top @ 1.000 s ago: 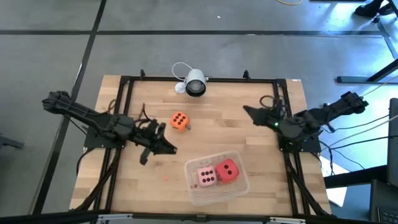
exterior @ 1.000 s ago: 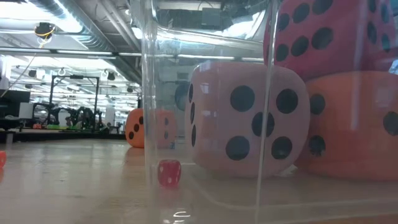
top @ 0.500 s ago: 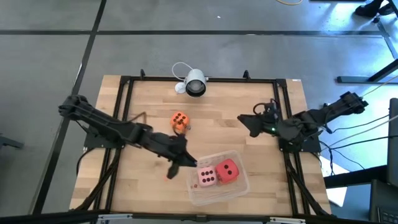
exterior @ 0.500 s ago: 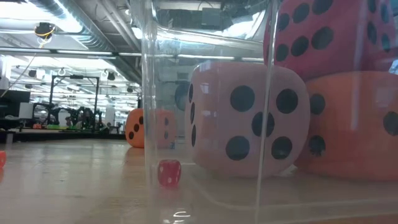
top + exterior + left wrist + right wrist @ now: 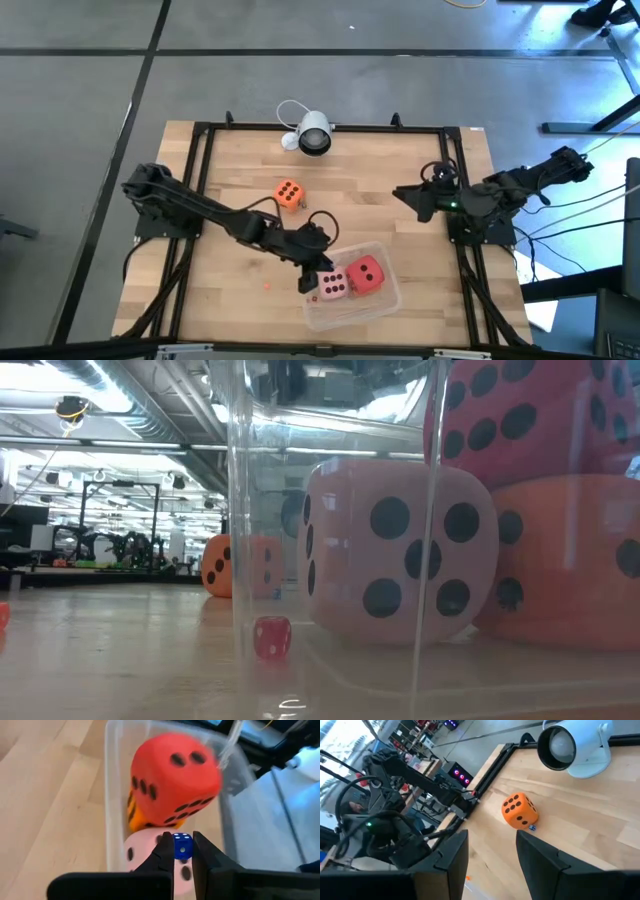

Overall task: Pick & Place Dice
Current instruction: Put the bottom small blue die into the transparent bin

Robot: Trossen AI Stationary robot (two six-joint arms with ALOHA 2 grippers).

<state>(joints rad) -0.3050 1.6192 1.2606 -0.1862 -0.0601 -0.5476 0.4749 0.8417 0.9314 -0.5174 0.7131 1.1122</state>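
- The left gripper (image 5: 312, 279) reaches out over the far-left corner of the clear plastic tub (image 5: 385, 297); its fingers (image 5: 161, 855) pinch a tiny blue die (image 5: 182, 845) between the tips (white pips show on it in the left wrist view).
- Inside the tub, the pale pink die (image 5: 332, 284) sits on the left and the red die (image 5: 366, 272) on the right, touching each other.
- In the left wrist view an orange die (image 5: 137, 821) shows under the red one, wedged between it and the pink die; the low view shows it too, lying beneath the red die against the tub's floor.
- A second orange die (image 5: 288, 194) stands alone on the bare wood of the desk (image 5: 380, 200), well apart from the tub and between it and the white lamp (image 5: 313, 133) at the far edge.
- A very small blue object (image 5: 532, 827) lies just beside that orange die (too small to say what it is).
- A tiny red die (image 5: 271, 637) rests inside the tub close to its wall in the low view.
- The right gripper (image 5: 403, 195) hovers over the right side of the desk, away from all the dice, its fingers (image 5: 542, 855) spread with nothing between them.
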